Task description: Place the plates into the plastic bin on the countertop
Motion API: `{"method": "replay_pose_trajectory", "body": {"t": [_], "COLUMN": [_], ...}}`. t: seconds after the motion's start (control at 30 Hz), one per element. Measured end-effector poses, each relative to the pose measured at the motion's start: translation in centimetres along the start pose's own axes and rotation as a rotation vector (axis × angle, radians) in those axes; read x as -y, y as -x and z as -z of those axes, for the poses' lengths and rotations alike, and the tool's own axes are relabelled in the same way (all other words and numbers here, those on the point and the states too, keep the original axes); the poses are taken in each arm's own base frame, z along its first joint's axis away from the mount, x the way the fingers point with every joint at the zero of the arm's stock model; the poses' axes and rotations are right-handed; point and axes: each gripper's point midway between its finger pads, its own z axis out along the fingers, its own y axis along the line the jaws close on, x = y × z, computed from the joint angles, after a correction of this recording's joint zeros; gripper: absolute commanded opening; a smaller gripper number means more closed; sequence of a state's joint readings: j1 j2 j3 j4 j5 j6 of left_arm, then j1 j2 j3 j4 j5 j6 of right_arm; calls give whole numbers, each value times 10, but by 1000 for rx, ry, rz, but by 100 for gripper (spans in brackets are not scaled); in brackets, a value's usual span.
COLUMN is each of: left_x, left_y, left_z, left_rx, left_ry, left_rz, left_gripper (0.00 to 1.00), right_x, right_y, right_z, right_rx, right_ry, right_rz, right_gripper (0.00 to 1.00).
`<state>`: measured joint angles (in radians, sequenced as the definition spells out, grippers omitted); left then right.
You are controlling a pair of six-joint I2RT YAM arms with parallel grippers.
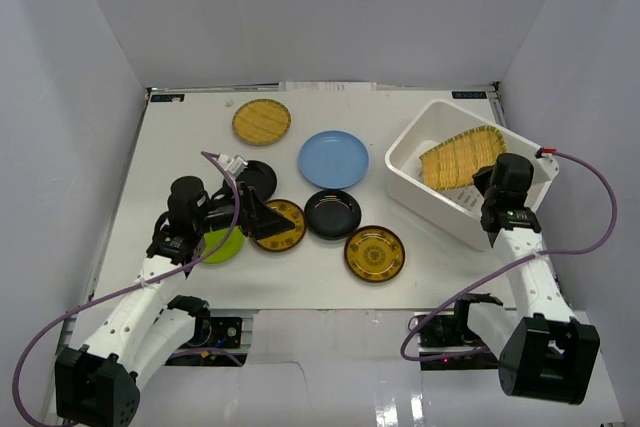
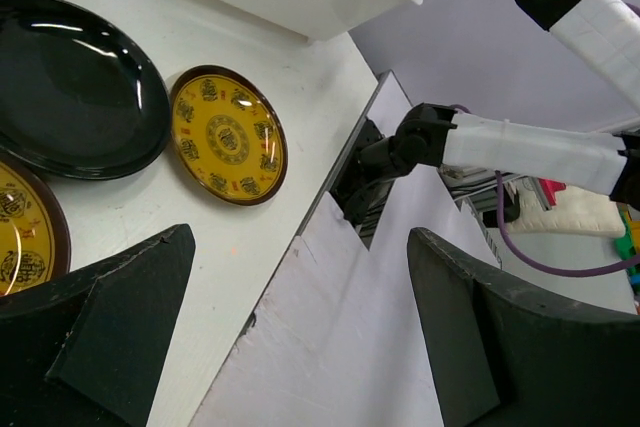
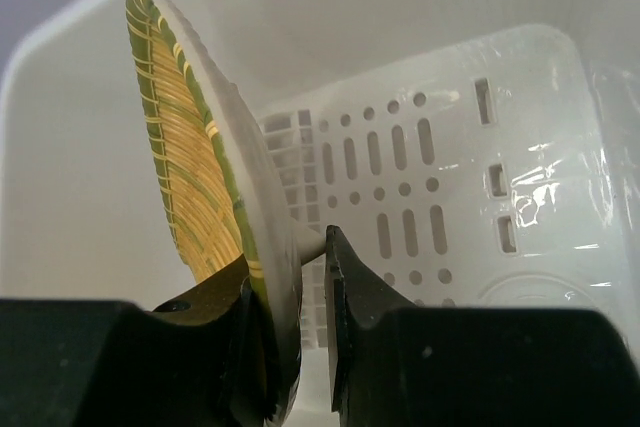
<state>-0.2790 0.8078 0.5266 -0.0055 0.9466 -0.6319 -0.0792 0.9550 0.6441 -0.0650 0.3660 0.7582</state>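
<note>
Your tan woven-look rectangular plate [image 1: 458, 162] is inside the white rectangular plastic bin [image 1: 425, 197], tilted steeply on edge. The right gripper [image 1: 484, 181] is clamped on its near rim. In the right wrist view the two black fingers [image 3: 360, 297] pinch the plate [image 3: 190, 177] with the woven face to the left, over the bin's slotted white inner surface [image 3: 420, 177]. You can't tell from either view whether the plate touches the bin.

The bin sits at the right of the flat white countertop [image 1: 180, 147].

Seven more plates lie flat on the countertop:
- The second tan woven-look plate [image 1: 262, 122] is at the far left-centre.
- The larger light blue plate [image 1: 333, 158] is near it, to the right.
- One glossy black plate [image 1: 332, 213] is just in front of the blue one.
- The other glossy black plate [image 1: 262, 177] is partly hidden by the left arm.
- One amber patterned plate [image 1: 374, 253] is nearest the front edge.
- The other amber patterned plate [image 1: 285, 229] is beside the first black plate, partly under the left gripper [image 1: 262, 215].
- The lime green plate [image 1: 222, 245] is mostly covered by the left arm.

The left gripper [image 2: 300, 337] is spread wide and holds nothing. Its wrist view looks past the counter's front edge, with an amber plate [image 2: 228, 135] and a black plate [image 2: 70, 87] ahead of it.
</note>
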Motion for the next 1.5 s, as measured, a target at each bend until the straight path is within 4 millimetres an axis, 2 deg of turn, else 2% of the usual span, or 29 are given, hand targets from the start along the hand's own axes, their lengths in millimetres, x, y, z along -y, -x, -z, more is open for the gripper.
{"method": "replay_pose_trajectory", "body": {"t": [0.1,0.17,0.2,0.23,0.33,0.4,0.5,0.57,0.67,0.8,0.9,1.07,1.1,1.13,1.17,1.27,1.4,1.5], "left_x": [-7,-11,-12,-14,-20,-24,-37,-50,-72,-100,-122,-162,-168,-177,-188,-231,-305,-348], "left_y": [-1,-1,1,4,13,19,23,25,28,39,52,86,97,112,127,174,205,203], "left_z": [0,0,0,0,-1,-3,-8,-12,-16,-23,-27,-30,-30,-28,-25,-1,39,52], "left_rx": [4,7,12,19,47,56,60,63,79,117,155,247,268,293,320,417,479,474], "left_ry": [33,56,69,83,126,150,196,238,319,420,500,648,663,679,695,727,799,816], "left_rz": [7,13,13,13,13,22,66,107,176,241,272,298,299,310,320,379,476,540], "left_gripper": [98,98,98,98,98,98,98,98,98,98,93,89,89,87,85,82,81,80], "right_x": [12,18,19,17,17,18,22,24,19,-2,-17,-22,-24,-25,-26,-34,-66,-77], "right_y": [-26,-41,-47,-50,-54,-56,-54,-49,-30,-1,13,15,15,14,13,10,1,-20], "right_z": [-15,-22,-25,-27,-29,-30,-28,-25,-14,4,14,29,34,40,46,65,81,85], "right_rx": [-87,-137,-159,-168,-182,-191,-185,-168,-112,-36,-8,-7,-3,4,12,25,-37,-129], "right_ry": [-46,-69,-71,-66,-59,-61,-70,-74,-47,34,92,146,167,194,218,322,507,590], "right_rz": [26,41,34,28,36,55,90,117,149,164,179,192,187,176,167,154,165,200], "right_gripper": [11,18,24,46,87,95,98,96,90,90,90,91,98,96,88,35,23,23]}}
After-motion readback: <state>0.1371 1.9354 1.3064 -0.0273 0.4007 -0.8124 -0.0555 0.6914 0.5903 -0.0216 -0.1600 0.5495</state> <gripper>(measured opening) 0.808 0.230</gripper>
